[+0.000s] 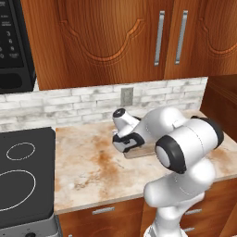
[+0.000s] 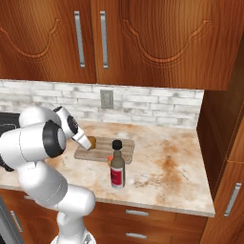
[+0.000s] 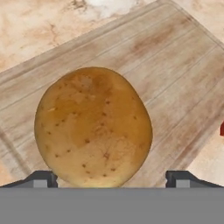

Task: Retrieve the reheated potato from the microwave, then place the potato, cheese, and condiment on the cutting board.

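Golden-brown and speckled, the potato (image 3: 93, 127) lies on the pale slatted cutting board (image 3: 175, 83), right under the hand. The gripper (image 3: 111, 178) hangs just above it with its jaws spread wide — one dark tip stands clear on either side of the potato, neither pressing it, so nothing is held. In the right base view the potato (image 2: 92, 141) sits at the board's (image 2: 121, 148) left end, next to the white arm's wrist.

By my reading the first part of the task, getting the potato onto the board, looks done, and the hand is at the point of letting go. The condiment (image 2: 117, 165) stands upright on the marbled counter (image 2: 167, 167), just in front of the board's near right corner and not on it. Behind it an orange sliver peeks out, possibly the cheese, though too little shows to be sure. The microwave (image 1: 14, 41) hangs at the upper left of the left base view.

The next move calls for lifting straight up clear of the potato without nudging it, then swinging over to the bottle, closing on its slim neck or body, and setting it on the free right part of the board.
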Robot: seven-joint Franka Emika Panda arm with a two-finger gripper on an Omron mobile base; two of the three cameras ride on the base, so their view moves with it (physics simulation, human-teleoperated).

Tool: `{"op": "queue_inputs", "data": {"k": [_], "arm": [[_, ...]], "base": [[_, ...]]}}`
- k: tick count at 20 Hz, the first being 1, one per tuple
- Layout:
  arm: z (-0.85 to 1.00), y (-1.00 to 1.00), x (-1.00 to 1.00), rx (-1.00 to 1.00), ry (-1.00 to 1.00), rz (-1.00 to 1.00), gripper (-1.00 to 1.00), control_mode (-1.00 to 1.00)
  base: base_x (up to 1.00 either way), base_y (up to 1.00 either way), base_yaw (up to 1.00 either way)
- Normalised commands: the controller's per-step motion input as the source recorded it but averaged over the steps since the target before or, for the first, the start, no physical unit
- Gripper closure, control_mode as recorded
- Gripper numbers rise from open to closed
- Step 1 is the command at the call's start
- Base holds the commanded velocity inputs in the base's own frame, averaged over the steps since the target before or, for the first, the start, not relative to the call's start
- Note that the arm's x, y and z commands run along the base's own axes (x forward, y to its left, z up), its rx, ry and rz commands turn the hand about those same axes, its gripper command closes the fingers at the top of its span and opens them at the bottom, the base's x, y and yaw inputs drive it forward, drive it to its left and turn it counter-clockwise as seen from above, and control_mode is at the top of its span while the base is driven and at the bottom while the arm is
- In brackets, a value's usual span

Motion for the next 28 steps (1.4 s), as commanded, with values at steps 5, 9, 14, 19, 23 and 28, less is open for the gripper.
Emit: {"op": "queue_inputs", "data": {"k": [5,9,14,19,23,28], "arm": [[0.14,0.04,-0.21,0.01,0.0,0.0,-1.0,-1.0],[0.1,0.0,-0.27,0.01,0.0,0.0,-1.0,-1.0],[0.11,-0.02,-0.4,0.0,0.0,0.0,-1.0,-1.0],[0.22,-0.06,-0.41,0.0,-0.01,0.0,-1.0,-1.0],[0.26,-0.11,-0.4,0.0,-0.05,0.01,-1.0,-1.0],[0.22,-0.12,-0.42,0.0,-0.11,0.02,-1.0,-1.0]], "base": [[0.0,0.0,0.0],[0.0,0.0,0.0],[0.0,0.0,0.0],[0.0,0.0,0.0],[0.0,0.0,0.0],[0.0,0.0,0.0]]}}
